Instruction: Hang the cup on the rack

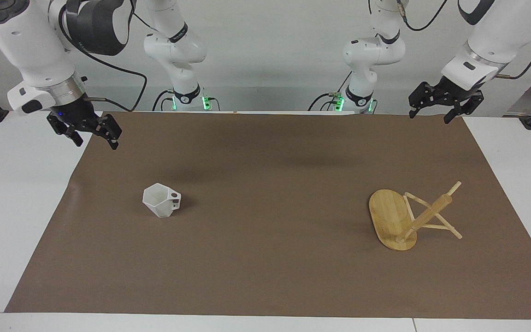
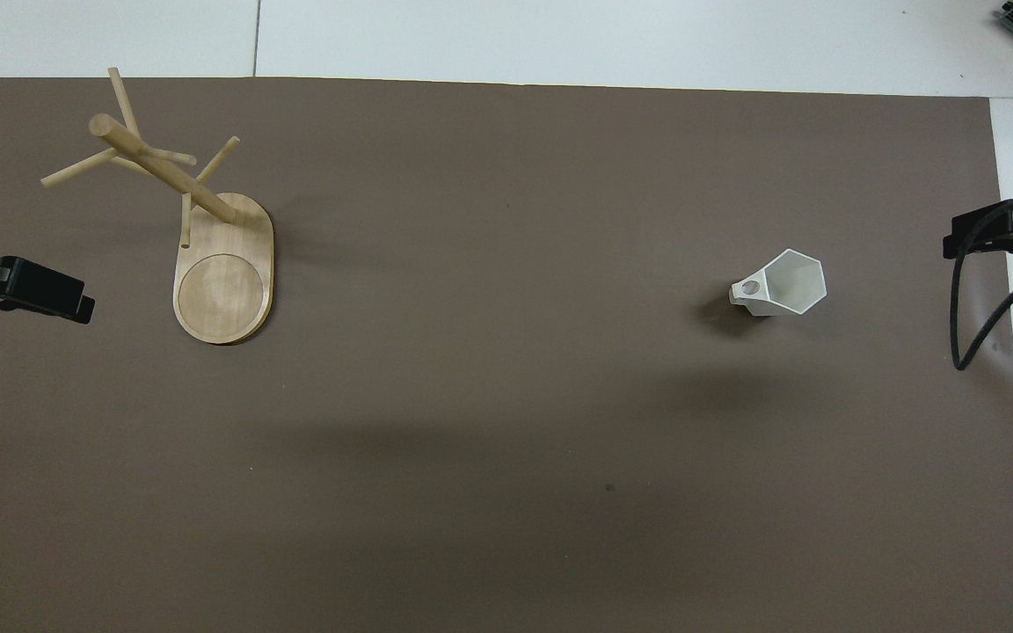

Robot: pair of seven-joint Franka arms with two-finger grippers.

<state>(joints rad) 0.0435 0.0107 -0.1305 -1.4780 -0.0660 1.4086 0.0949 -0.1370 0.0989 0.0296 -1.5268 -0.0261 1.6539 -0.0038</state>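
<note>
Cup [image 1: 161, 200] sat unhung, well apart from the rack [image 1: 410, 216]; I noted left gripper [image 1: 433, 110] and right gripper [image 1: 94, 136] raised, fingers apart, grasp and hanging outstanding.

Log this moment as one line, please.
stage: pre-grasp | cup: on mat, free | rack: upright, pegs bare | right gripper: open, raised | left gripper: open, raised
</note>
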